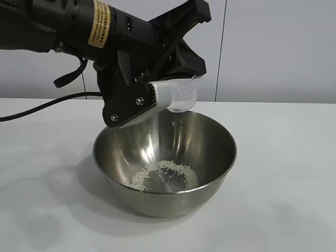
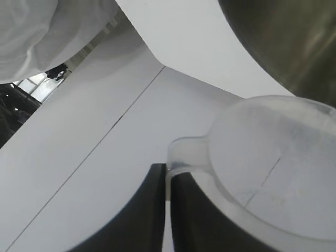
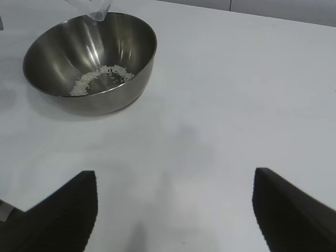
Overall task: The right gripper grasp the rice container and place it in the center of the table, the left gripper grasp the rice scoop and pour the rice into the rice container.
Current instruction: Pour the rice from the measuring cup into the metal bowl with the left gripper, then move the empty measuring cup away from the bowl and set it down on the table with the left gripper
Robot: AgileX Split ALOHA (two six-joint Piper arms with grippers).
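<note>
Over bowl (image 1: 165, 168) rim, left end effector (image 1: 157, 100) clamps cup (image 1: 181, 98) tipped so rice (image 1: 165, 175) drops inside; right end effector (image 3: 173, 210) spread apart, idle above tabletop (image 3: 236, 105).

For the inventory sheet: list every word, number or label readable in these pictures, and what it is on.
Yellow label on the left arm: black print, too small to read.
Scoop: faint lines on the plastic, no readable numbers.
Bowl, table: no text.
</note>
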